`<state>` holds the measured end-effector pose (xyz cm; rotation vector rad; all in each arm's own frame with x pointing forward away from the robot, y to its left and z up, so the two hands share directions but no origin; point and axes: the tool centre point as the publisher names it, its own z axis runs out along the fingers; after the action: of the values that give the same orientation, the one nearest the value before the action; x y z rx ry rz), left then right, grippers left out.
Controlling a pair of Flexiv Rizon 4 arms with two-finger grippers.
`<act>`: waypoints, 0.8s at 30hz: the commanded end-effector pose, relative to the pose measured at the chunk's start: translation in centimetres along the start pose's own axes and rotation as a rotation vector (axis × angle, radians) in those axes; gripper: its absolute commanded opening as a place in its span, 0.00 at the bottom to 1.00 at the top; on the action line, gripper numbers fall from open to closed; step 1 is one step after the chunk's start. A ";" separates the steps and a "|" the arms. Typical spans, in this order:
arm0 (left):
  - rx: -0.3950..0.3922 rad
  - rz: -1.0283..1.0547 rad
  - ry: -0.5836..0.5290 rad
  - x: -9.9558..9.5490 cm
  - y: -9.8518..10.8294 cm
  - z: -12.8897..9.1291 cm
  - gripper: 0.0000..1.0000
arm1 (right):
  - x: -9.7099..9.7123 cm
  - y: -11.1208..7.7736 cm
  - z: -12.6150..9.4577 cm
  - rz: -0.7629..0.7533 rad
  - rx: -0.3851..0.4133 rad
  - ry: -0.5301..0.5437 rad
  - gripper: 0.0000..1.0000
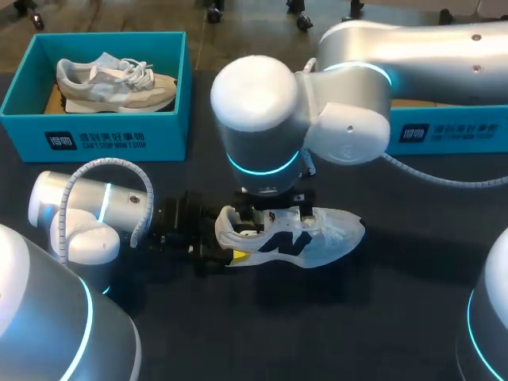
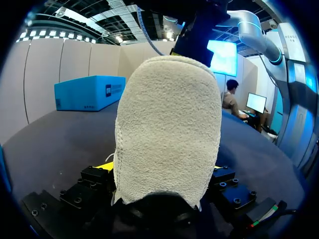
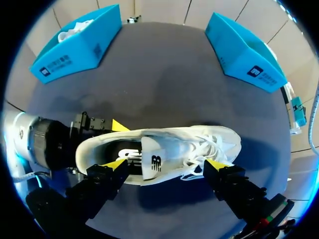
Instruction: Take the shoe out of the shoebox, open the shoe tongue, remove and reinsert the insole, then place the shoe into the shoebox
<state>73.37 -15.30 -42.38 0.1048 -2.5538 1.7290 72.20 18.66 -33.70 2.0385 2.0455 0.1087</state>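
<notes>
The left shoebox (image 1: 95, 131) holds a grey sneaker (image 1: 115, 83) lying on its side. A second shoebox (image 1: 448, 131) stands on the right of the table (image 1: 333, 317), its inside hidden behind the right arm. The white shoe (image 1: 317, 234) lies outside both, mid-table. The left gripper (image 2: 160, 177) seems clamped on its heel, a finger at each side. The right gripper (image 3: 166, 163) hangs just over the shoe's opening, its fingers spread wide along the shoe.

Shoe (image 1: 317, 234) mid-table; left shoebox (image 1: 95, 136) behind, holding 2nd shoe (image 1: 115, 83); right shoebox (image 1: 448, 131) behind.
</notes>
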 end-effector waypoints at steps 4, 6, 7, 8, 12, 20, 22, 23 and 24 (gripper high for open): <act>-0.004 -0.001 0.002 -0.1 0.2 0.3 0.00 | 0.5 -0.5 1.3 0.161 -0.036 -0.341 1.00; -0.004 -0.001 0.002 -0.1 0.2 0.3 0.00 | 0.5 -0.3 1.6 0.156 -0.039 -0.356 1.00; -0.004 -0.001 0.002 -0.1 0.2 0.3 0.00 | 0.6 -0.1 1.7 0.151 -0.042 -0.368 1.00; -0.004 -0.001 0.002 -0.1 0.2 0.3 0.00 | 0.6 0.0 1.8 0.140 -0.039 -0.379 1.00; -0.004 -0.001 0.002 -0.1 0.2 0.3 0.00 | 0.7 0.4 2.5 0.132 -0.043 -0.418 1.00; -0.004 -0.001 0.002 -0.1 0.2 0.3 0.00 | -0.6 0.4 3.3 0.137 -0.011 -0.490 1.00; -0.004 -0.001 0.002 -0.1 0.2 0.3 0.00 | -0.9 0.4 3.2 0.138 -0.010 -0.504 1.00; -0.004 -0.001 0.002 -0.1 0.2 0.3 0.00 | -0.9 0.4 3.0 0.141 -0.010 -0.506 1.00; -0.004 -0.001 0.002 -0.1 0.2 0.3 0.00 | -1.0 0.5 2.9 0.144 -0.010 -0.512 1.00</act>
<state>73.37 -15.30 -42.38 0.1047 -2.5537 1.7290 73.84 16.70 -36.38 1.8893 1.9628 -0.1914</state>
